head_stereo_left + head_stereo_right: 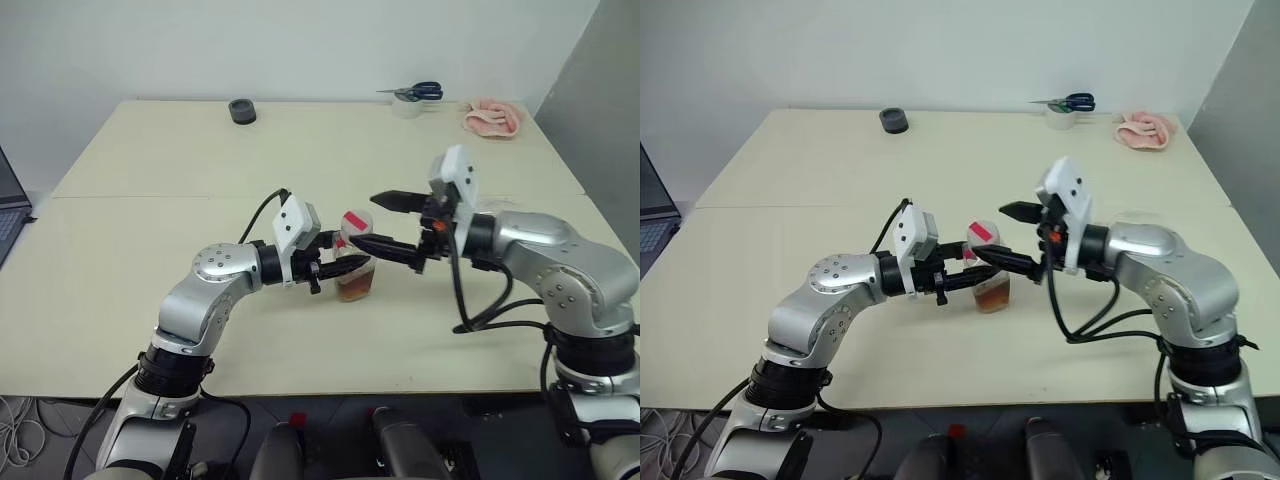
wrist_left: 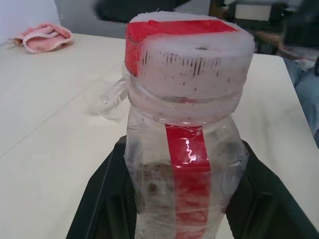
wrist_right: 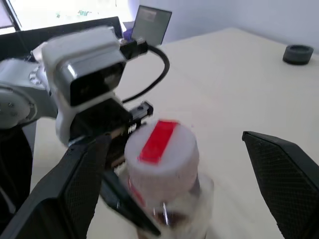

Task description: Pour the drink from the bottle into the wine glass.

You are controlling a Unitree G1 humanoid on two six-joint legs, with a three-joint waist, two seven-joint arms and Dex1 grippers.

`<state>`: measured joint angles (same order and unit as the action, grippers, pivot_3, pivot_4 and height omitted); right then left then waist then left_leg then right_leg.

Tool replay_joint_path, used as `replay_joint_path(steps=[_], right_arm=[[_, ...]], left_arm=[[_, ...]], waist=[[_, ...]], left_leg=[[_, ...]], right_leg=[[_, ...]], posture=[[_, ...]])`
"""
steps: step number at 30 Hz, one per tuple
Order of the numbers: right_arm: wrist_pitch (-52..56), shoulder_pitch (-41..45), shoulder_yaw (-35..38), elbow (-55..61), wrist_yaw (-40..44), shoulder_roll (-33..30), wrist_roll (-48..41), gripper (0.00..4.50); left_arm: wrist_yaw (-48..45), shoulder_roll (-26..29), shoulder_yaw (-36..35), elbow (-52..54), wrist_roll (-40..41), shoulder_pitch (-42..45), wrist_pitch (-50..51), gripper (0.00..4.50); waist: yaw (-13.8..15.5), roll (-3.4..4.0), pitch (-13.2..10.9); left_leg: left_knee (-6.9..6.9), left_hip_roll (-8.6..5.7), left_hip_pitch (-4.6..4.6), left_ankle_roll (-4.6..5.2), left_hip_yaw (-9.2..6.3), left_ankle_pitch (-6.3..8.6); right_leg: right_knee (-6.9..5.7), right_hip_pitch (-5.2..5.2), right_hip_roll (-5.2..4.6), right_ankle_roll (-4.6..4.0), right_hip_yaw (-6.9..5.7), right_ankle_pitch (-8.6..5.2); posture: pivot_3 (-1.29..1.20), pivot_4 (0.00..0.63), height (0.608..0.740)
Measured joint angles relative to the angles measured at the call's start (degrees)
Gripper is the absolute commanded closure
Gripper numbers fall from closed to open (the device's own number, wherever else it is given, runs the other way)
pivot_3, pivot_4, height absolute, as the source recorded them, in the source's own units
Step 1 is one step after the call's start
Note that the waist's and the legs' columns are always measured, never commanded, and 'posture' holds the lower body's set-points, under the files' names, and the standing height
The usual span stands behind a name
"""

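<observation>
Left end effector [image 1: 338, 265] around bottle [image 1: 355, 262]

The bottle [image 1: 355, 262] is held upright above the table [image 1: 200, 170] near its front middle, between the left gripper [image 1: 335, 266] and the right gripper [image 1: 378, 222]. Along the far edge lie a puck [image 1: 242, 111] toward the left, with scissors [image 1: 412, 93] and a cloth [image 1: 492, 117] toward the right

the bottle [image 2: 187, 149] runs off the lower edge of the left wrist view, its base unseen. a clear glass object [image 2: 107, 99] behind it is too blurred to make out. in the eye views the left tool [image 1: 335, 268] covers the bottle's middle.
</observation>
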<state>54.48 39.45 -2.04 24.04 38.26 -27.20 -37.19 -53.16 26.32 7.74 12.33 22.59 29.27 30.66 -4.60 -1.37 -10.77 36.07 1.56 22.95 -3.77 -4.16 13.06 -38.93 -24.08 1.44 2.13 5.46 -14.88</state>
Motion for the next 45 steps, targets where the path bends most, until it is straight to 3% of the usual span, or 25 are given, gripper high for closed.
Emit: replay_joint_path(steps=[22,40,45], right_arm=[[-1.9,1.1,-4.8,-4.0,-1.8,1.2,3.3,0.00],[-2.8,-4.0,-0.3,-1.8,5.7,-8.4,-0.7,0.00],[-2.6,-4.3,0.5,-0.2,6.6,-8.6,-2.5,0.00]], left_arm=[[-0.3,0.4,0.9,1.4,0.6,0.1,1.7,2.66],[-1.2,0.5,1.3,0.5,0.2,0.1,1.4,2.66],[-1.4,0.5,1.3,0.5,0.2,0.1,1.4,2.66]], waist=[[0.3,0.00,0.0],[0.4,0.00,0.0],[0.3,0.00,0.0]], left_leg=[[0.01,-0.01,0.00,0.00,0.01,0.00],[0.02,-0.02,0.00,0.00,0.02,0.00],[0.01,-0.01,0.00,0.00,0.02,0.00]], right_leg=[[-0.01,0.00,-0.03,0.00,0.00,0.00],[0.01,0.01,-0.03,0.00,0.00,0.00],[0.00,0.00,-0.01,0.00,0.00,0.00]], posture=[[0.00,0.150,0.740],[0.00,0.150,0.740],[0.00,0.150,0.740]])
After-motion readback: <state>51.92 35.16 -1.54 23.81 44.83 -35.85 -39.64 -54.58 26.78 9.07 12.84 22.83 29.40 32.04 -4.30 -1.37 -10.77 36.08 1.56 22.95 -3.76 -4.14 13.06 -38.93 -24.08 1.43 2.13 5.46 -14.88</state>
